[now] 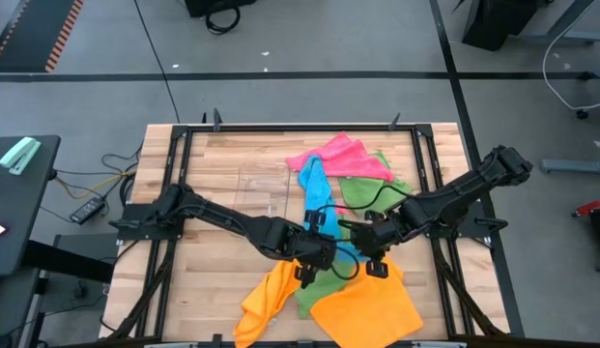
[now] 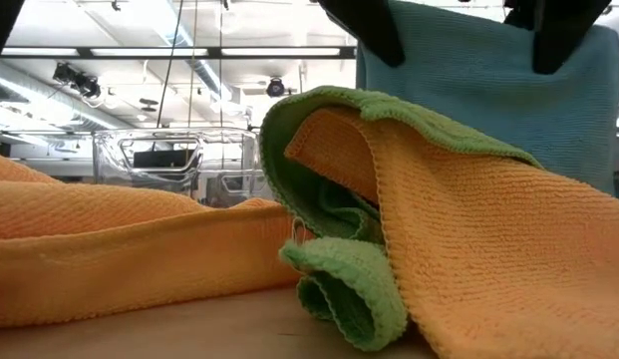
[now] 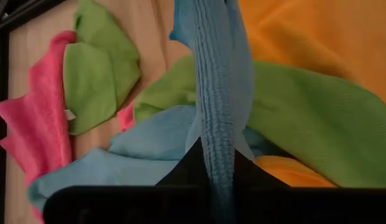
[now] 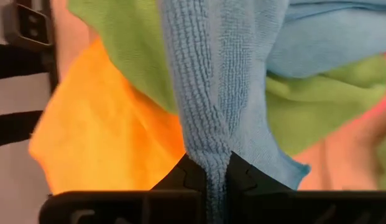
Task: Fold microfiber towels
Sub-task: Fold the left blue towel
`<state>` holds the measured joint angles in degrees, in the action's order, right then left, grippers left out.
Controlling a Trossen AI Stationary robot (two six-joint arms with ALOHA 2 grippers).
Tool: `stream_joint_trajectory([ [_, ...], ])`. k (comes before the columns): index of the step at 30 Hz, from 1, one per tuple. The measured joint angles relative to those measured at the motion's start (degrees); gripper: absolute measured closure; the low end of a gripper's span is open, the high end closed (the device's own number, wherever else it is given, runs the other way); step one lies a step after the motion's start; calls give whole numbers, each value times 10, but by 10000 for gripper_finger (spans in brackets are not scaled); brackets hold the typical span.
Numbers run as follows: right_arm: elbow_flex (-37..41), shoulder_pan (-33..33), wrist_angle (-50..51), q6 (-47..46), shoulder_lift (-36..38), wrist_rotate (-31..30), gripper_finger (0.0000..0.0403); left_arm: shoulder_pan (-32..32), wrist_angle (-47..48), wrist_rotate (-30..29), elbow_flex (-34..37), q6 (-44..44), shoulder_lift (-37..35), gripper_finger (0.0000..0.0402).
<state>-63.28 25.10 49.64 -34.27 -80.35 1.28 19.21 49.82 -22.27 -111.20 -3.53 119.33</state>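
Blue towel (image 1: 317, 198): long axis ran far to near across the counter (image 1: 232, 155), near end lifted. Left gripper (image 1: 314, 253) and right gripper (image 1: 370, 244): fingers clamped shut on its near edge, above orange towels (image 1: 362, 304).

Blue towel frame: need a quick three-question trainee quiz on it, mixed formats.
1. True or false: both claws are shut on the sky blue microfiber towel.
2. Which cloth lies directly under the orange microfiber towel in the low view? A pink, B green, C blue.
3. Fill in: the clear plastic tray sits on the wooden ____.

Key
1. True: the left claw and the right claw each pinch a fold of it.
2. B, the green microfiber towel.
3. Table.
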Motion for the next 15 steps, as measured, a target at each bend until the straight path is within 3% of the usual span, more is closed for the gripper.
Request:
stream_joint_trajectory([
  [7, -79, 4, 123, 26, 0, -90, 380, 0, -3, -10, 0, -19, -3, 373],
  [15, -76, 25, 123, 43, -1, -107, 380, 12, -19, -23, 0, -31, -3, 385],
])
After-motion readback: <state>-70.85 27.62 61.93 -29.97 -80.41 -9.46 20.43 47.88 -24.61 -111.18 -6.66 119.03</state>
